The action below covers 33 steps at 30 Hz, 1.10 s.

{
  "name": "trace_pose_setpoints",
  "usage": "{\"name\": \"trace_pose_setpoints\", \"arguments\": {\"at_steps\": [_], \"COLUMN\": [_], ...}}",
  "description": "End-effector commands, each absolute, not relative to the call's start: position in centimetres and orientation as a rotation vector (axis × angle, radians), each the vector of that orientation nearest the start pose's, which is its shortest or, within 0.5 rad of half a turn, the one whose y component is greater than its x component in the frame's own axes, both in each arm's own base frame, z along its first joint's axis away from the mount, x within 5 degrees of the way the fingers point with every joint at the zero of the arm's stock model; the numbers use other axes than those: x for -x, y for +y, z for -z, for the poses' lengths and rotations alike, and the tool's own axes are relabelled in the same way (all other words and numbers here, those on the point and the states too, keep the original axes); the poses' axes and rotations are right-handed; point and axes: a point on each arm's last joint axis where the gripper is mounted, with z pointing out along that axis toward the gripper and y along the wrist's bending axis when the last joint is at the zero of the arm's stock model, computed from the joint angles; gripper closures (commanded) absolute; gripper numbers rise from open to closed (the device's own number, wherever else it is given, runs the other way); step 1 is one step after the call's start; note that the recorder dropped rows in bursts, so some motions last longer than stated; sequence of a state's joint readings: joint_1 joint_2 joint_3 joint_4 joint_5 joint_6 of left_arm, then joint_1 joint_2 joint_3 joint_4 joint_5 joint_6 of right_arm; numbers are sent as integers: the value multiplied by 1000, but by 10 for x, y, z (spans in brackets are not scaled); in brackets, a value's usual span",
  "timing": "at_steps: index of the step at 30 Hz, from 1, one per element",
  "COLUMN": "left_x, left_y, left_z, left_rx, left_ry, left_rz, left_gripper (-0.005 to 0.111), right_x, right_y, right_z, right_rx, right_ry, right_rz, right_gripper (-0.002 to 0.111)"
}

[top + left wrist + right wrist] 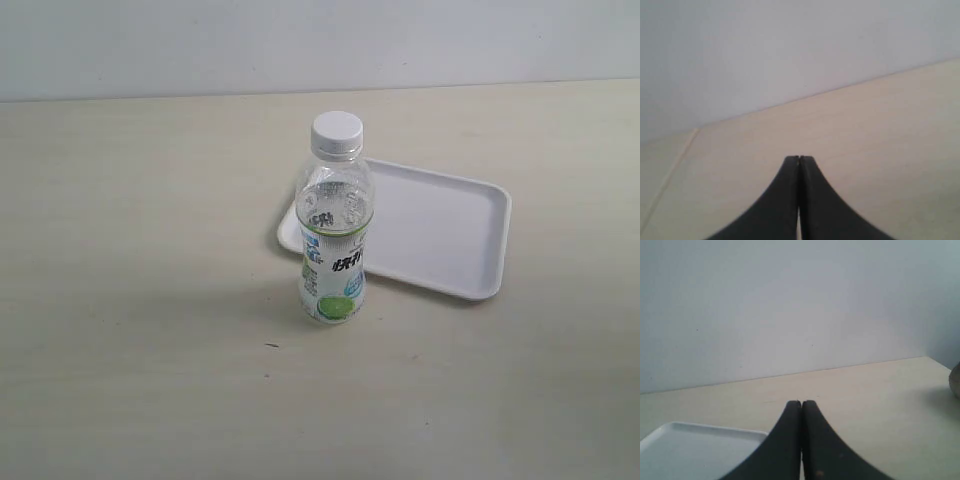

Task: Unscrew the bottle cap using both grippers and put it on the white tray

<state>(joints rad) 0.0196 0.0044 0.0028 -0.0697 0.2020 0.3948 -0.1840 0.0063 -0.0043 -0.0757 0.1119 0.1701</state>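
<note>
The bottle cap (336, 133) sat screwed on the upright bottle (335, 250), in neither wrist view and well apart from all fingers. On the table (130, 300), the white tray (440, 225) lay just behind the bottle. The left gripper (799, 159) and the right gripper (801, 403) each had their jaws pressed together, holding nothing.

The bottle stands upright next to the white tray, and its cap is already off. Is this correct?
No. The bottle cap is on the bottle, as the exterior view shows. The bottle does stand upright next to the white tray.
</note>
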Motion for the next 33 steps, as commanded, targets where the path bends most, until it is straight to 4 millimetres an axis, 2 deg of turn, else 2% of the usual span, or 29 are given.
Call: {"name": "trace_pose_setpoints", "arguments": {"at_steps": [1,10,13,14,15,16,22,24,27,28,31,33], "left_x": [-56,-56,-56,-56,-56,-56,-56,-56,-58,-62,-98,-126], "left_y": [1,1,-1,-2,-3,-3,-2,2,13,13,3,1], "left_z": [-195,-197,-201,-204,-207,-207,-209,-214,-234,-250,-301,-319], "left_rx": [-442,-426,-261,-128,193,269,311,423,480,448,281,218], "left_ry": [1646,1618,1603,1585,1549,1538,1512,1423,1267,1258,1426,1576], "left_rz": [-410,-406,-242,-108,233,319,358,432,350,329,261,199], "left_gripper": [107,107,107,107,107,107,107,107,107,107,107,107], "right_x": [-55,-55,-55,-55,-55,-55,-55,-55,-55,-55,-55,-55], "right_y": [-11,-11,-11,-11,-11,-11,-11,-11,-11,-11,-11,-11], "right_z": [-203,-203,-203,-203,-203,-203,-203,-203,-203,-203,-203,-203], "right_rx": [-224,-224,-224,-224,-224,-224,-224,-224,-224,-224,-224,-224], "right_ry": [1578,1578,1578,1578,1578,1578,1578,1578,1578,1578,1578,1578], "right_rz": [75,75,75,75,75,75,75,75,75,75,75,75], "right_gripper": [108,108,108,108,108,108,108,108,108,108,108,108]}}
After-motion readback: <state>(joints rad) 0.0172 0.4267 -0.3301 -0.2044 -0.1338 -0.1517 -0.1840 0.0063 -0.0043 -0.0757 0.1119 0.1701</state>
